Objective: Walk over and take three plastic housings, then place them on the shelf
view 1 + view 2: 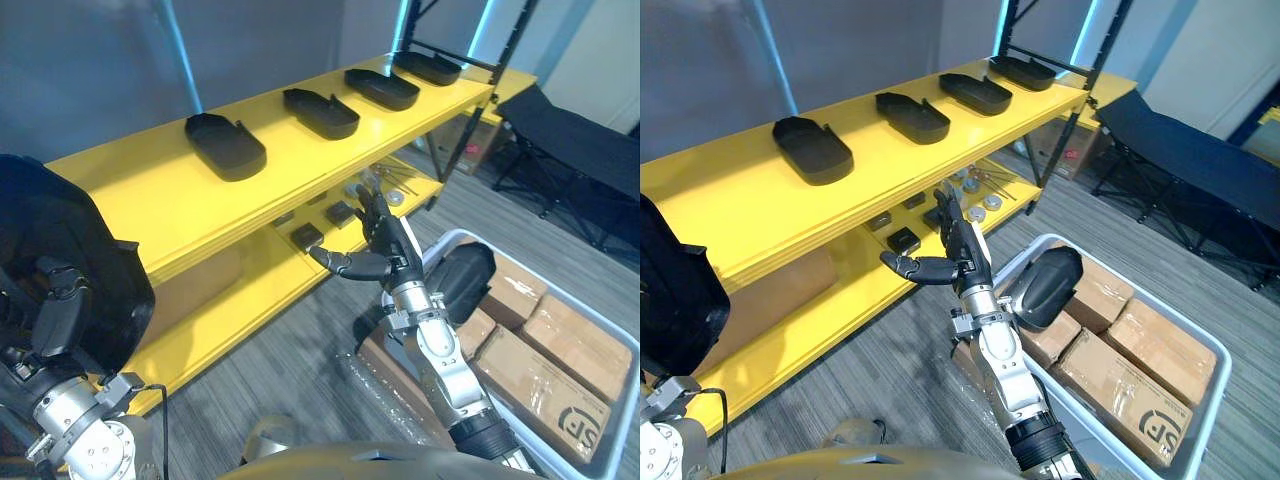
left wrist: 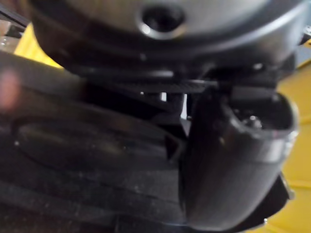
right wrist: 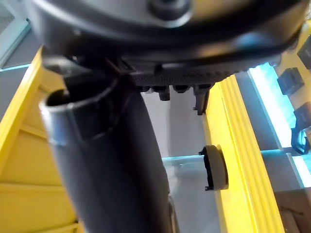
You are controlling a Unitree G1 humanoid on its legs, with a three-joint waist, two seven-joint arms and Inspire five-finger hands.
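While four black housings [image 1: 322,112] lie along the yellow shelf [image 1: 130,190], the robot's left hand [image 1: 55,303] is clamped round another housing [image 1: 100,265] at lower left, and its right hand [image 1: 385,250] is spread and empty. Placing appears under way; the next move is to lift the held piece onto bare shelf.

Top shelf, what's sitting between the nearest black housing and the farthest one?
Two more housings, lying apart on the shelf; both eye views show them.

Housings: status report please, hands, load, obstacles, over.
Right hand open, empty, before shelf. Left hand grips one housing. Four housings on top shelf. Bin beside right arm.
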